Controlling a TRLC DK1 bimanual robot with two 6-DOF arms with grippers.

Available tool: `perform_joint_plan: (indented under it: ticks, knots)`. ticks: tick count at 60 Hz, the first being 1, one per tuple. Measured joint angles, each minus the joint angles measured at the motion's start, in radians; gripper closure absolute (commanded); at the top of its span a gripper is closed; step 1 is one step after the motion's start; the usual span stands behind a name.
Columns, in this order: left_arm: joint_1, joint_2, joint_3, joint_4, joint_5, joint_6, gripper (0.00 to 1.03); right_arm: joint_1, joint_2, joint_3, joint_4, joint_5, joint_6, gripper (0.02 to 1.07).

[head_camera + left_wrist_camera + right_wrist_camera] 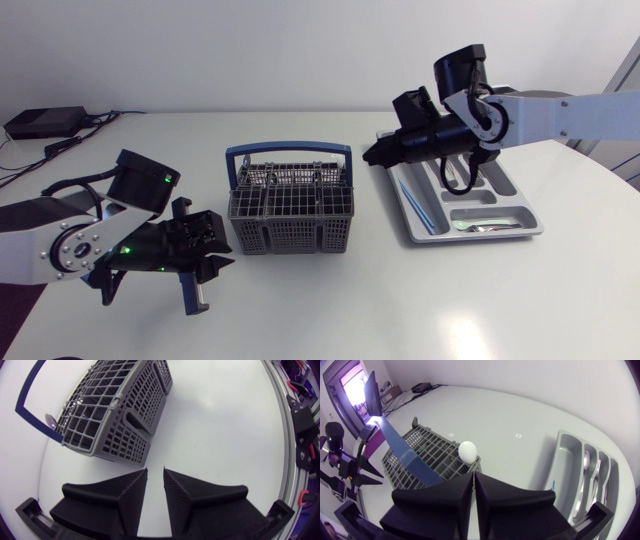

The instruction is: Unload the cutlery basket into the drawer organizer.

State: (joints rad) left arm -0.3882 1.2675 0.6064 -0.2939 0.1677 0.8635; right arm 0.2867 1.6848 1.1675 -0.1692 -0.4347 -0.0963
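Your right gripper's (474, 487) fingers (442, 497) are pressed almost together, with only a thin slit between them and nothing in it. I read that as an empty hand between picks. It hangs over the end of the drawer organizer (563, 460) that faces the middle of the tabletop, and it points at the cutlery basket (290, 205). That suits a trip over for another piece.

Just ahead of those fingers, a pale rounded end (467, 451) stands up out of the basket beside its raised blue handle (405, 455). It is probably a spoon bowl and the likeliest next target. You would need to spread the fingers before coming down on it, and come in clear of the handle.

Your left gripper (155, 485) shows a narrow gap between its fingers, with bare tabletop visible through it and nothing held. It is low near the tabletop's left edge, aimed at the basket's side wall and apart from it. It is not parked but closing in on the basket's side.

The basket stands upright in the middle of the tabletop. The organizer lies toward the right edge and already holds cutlery. A blue-handled piece (415, 205) lies in the long compartment nearest the basket, and a spoon (485, 228) lies in the crosswise compartment at the organizer's near end. So the unloading looks well along, with at least one piece left.
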Motion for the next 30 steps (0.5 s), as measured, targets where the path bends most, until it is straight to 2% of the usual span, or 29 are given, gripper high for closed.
perform_joint_plan:
  ticks: [7,19,30]
  knots:
    - [-0.002,0.018,0.000,0.032,0.003,0.000,0.83,0.014,0.040,0.048,0.002,-0.024,0.012,1.01]
    - [0.005,0.067,0.000,0.114,0.003,0.000,0.83,0.027,0.057,0.089,-0.003,-0.120,0.026,1.01]
    - [0.059,0.121,0.000,0.196,0.003,0.001,0.83,0.036,0.042,0.061,-0.011,-0.172,0.026,1.01]
